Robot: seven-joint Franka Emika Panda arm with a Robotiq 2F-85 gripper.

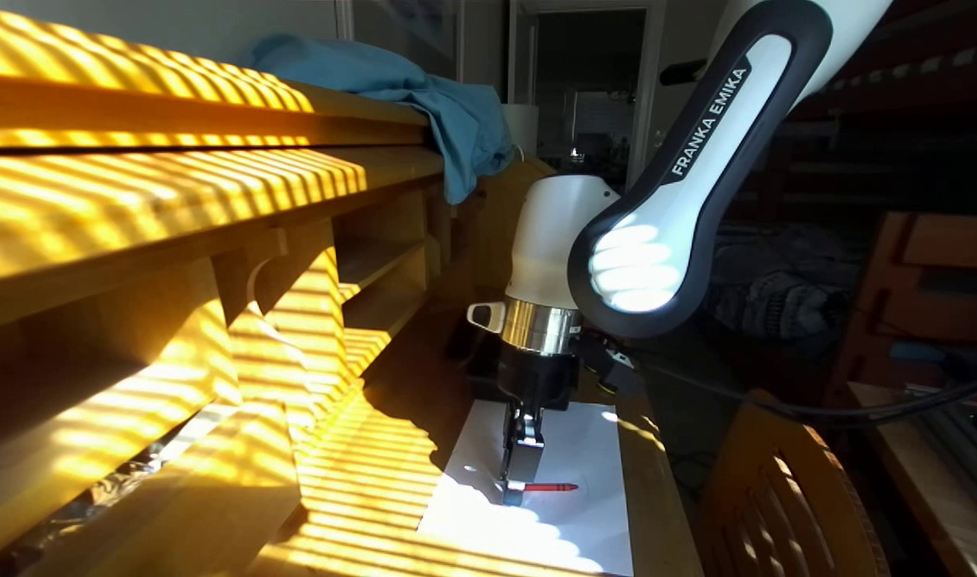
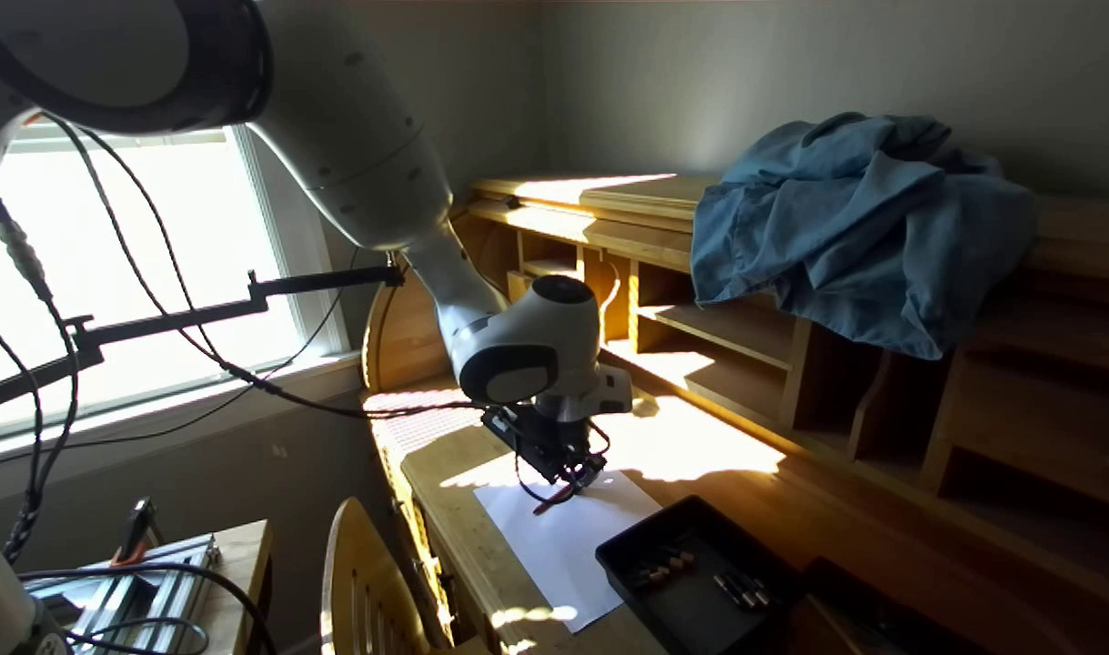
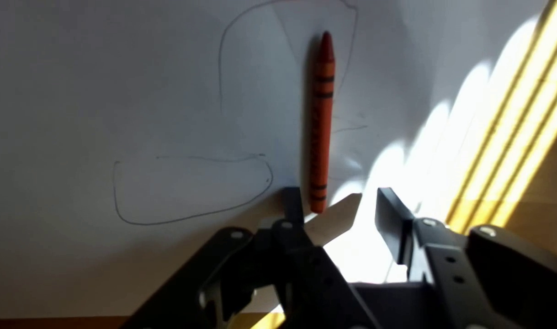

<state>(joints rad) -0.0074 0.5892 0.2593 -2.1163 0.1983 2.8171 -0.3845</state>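
Wrist view: a red crayon point(image 3: 321, 132) was reached but not yet gripped, its end framed by the parted claw point(image 3: 338, 201), paper point(image 3: 168, 109) beneath.

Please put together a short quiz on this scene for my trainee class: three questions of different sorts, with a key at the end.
1. Multiple choice. In the wrist view, the gripper has its jaws: A) pressed together; B) out of sight; C) apart.

2. True or false: the blue cloth is draped over the top of the wooden desk.

3. Short answer. In the wrist view, does the pointed tip of the red crayon face toward the gripper or away from it?

Key: 1. C, apart. 2. True. 3. Away from it.
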